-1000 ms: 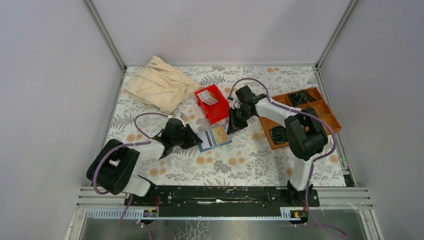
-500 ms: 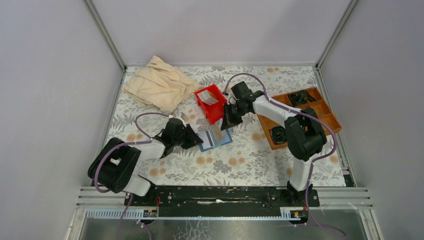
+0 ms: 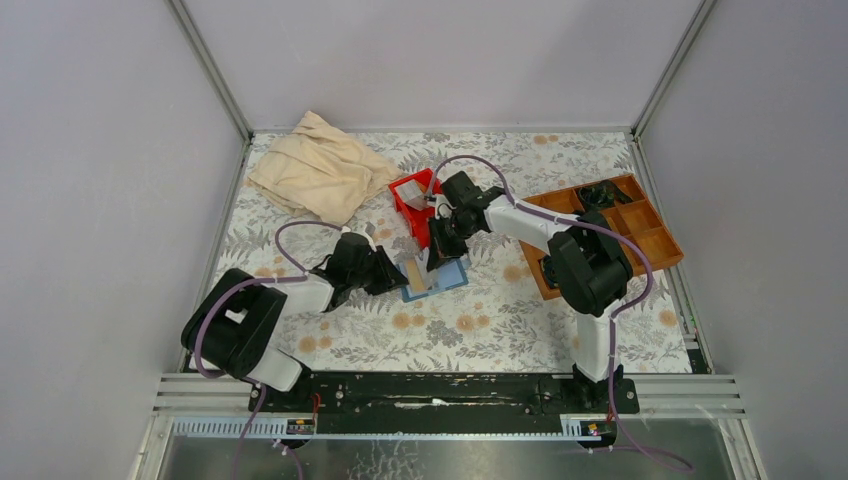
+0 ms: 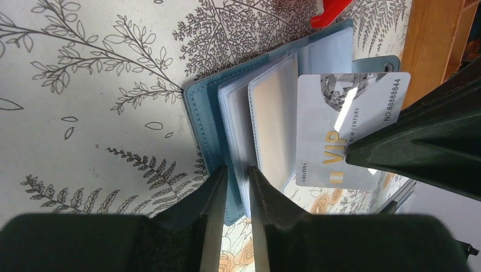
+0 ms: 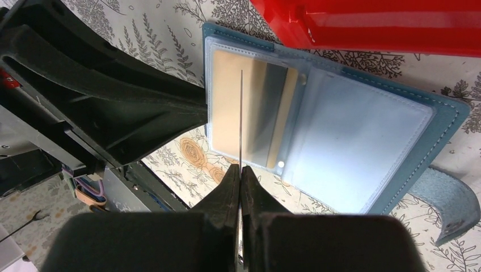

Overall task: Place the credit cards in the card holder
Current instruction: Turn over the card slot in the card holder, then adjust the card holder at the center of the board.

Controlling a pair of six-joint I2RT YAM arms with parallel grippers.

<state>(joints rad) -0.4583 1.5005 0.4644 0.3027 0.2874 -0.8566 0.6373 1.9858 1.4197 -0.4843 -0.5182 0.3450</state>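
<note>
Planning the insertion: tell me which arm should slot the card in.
Right: the right gripper pinches the credit card over the open card holder; the left gripper pins its edge.

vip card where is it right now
Left wrist view, right of centre: the vip card is pinched by the right fingers over the open card holder.

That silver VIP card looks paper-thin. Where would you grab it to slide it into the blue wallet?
Pinch the VIP card on its two flat faces at the edge farthest from the card holder, as the right arm's fingers do. It is thin and looks stiff, so that leaves the leading edge free to enter a pocket.
</note>
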